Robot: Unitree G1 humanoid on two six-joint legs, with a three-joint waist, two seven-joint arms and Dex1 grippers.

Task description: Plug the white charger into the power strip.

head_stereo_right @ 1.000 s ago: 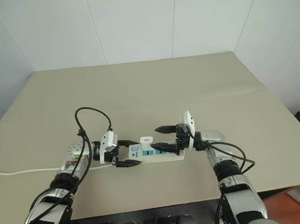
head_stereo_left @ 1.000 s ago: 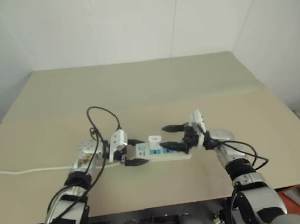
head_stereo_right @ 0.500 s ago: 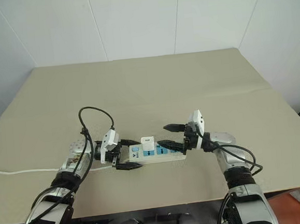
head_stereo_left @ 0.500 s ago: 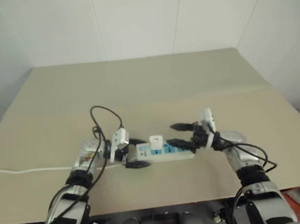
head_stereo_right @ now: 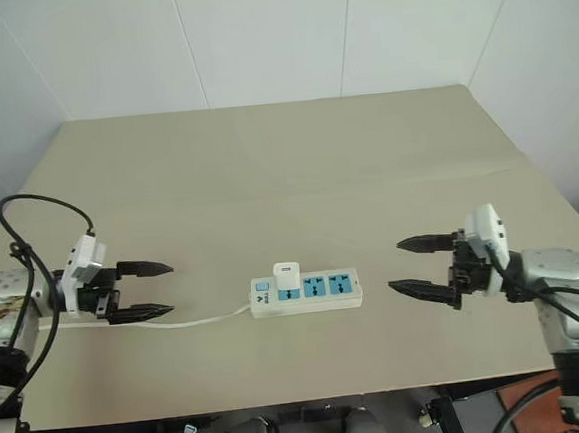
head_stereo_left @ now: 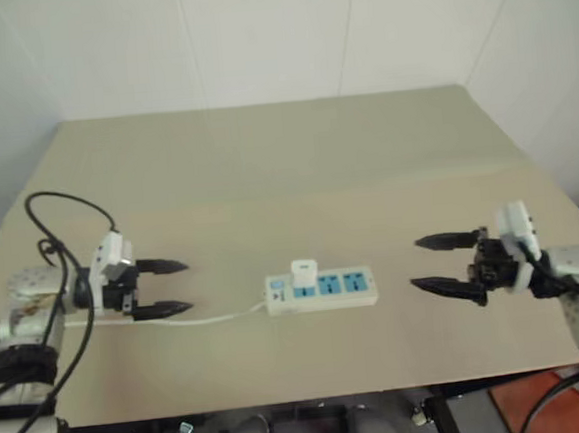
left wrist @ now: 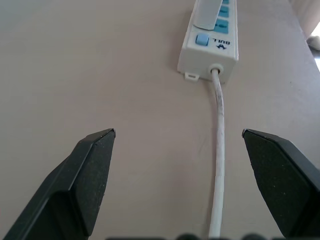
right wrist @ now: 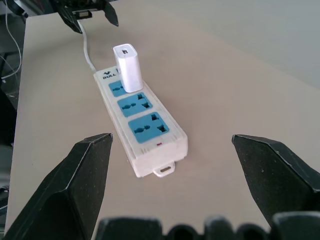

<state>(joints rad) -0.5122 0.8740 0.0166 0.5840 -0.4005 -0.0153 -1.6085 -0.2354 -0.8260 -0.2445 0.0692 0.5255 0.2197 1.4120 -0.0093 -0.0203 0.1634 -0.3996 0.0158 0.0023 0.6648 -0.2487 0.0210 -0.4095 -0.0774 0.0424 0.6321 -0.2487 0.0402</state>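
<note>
Near the front edge of the desk [head_stereo_right: 265,158], about midway along it, the power strip [head_stereo_right: 310,291] is lying flat with its thin cord [head_stereo_right: 192,319] trailing toward the left edge. The charger [head_stereo_right: 287,274] is standing upright in the blue socket nearest the switch end, and it looks fully seated. Both end effectors are hanging well apart from the strip: the left end effector [head_stereo_right: 145,290] is hovering near the left edge over the cord, fingers spread wide and gripping nothing, while the right end effector [head_stereo_right: 416,266] is hovering near the right edge, likewise spread wide and empty. Plugging in appears finished, so any next move is probably just resting the arms without snagging the cord.
</note>
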